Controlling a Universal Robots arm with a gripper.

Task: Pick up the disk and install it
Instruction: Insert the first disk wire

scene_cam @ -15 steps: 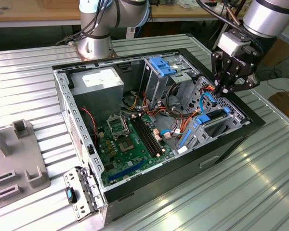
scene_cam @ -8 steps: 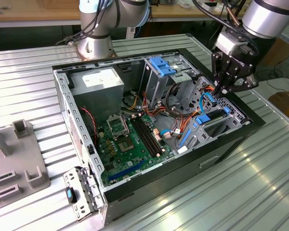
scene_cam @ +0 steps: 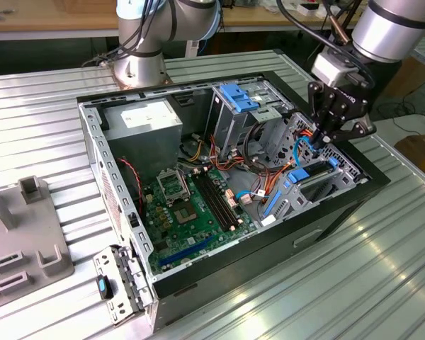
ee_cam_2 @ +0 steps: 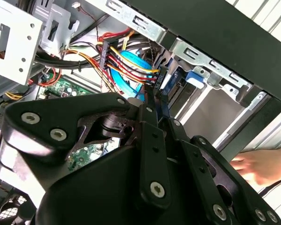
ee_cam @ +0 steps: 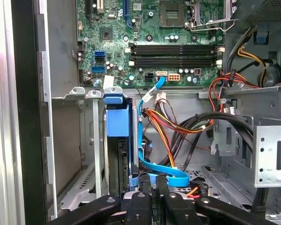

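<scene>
The disk (scene_cam: 309, 173), grey metal edged by a bright blue carrier, stands on edge in a drive bay at the side of the open computer case (scene_cam: 92, 142) on the exterior view's right. Its blue tab shows in both wrist views (ee_cam: 117, 121) (ee_cam_2: 195, 77). My gripper (scene_cam: 324, 139) hangs just above and beside the bay, among the blue and coloured cables. The fingers (ee_cam_2: 150, 101) are drawn together on a small black cable connector (ee_cam_2: 158, 82) beside the disk (ee_cam: 154, 206).
The case holds a green motherboard (scene_cam: 191, 205), a power supply (scene_cam: 142, 120) and a blue-topped drive cage (scene_cam: 237, 99). A bundle of wires (ee_cam: 178, 131) crosses near the bay. A person's hand (ee_cam_2: 262, 164) is outside the case wall. A grey fixture (scene_cam: 21, 234) sits on the exterior view's left.
</scene>
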